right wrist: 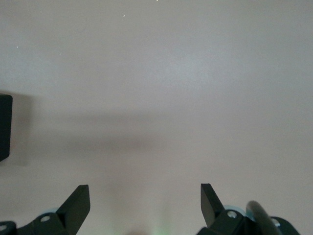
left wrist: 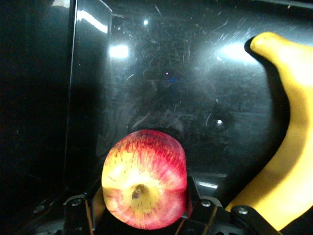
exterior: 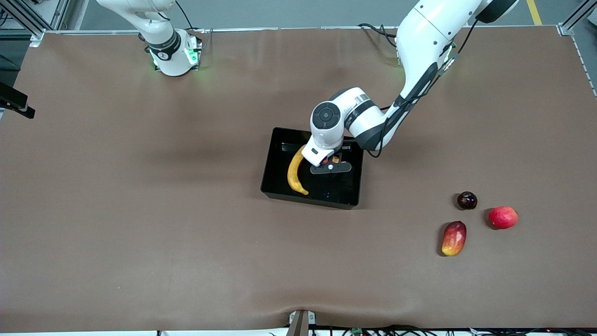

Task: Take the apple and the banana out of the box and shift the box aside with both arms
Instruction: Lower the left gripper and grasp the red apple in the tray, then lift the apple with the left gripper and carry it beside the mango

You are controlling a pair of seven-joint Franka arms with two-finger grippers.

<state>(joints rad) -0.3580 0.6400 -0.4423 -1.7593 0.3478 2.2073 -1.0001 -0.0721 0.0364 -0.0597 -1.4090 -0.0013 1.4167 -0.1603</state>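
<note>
The black box sits near the middle of the table. The yellow banana lies in it, along the wall toward the right arm's end. My left gripper reaches down into the box beside the banana and is shut on the red-and-yellow apple, stem dimple toward the camera. The left wrist view also shows the box floor and the banana close beside the apple. My right gripper is open and empty over bare brown table; its black fingers show at the front view's left edge.
A red-and-yellow mango, a plain red round fruit and a dark round fruit lie toward the left arm's end, nearer the front camera than the box. A black object shows at the right wrist view's edge.
</note>
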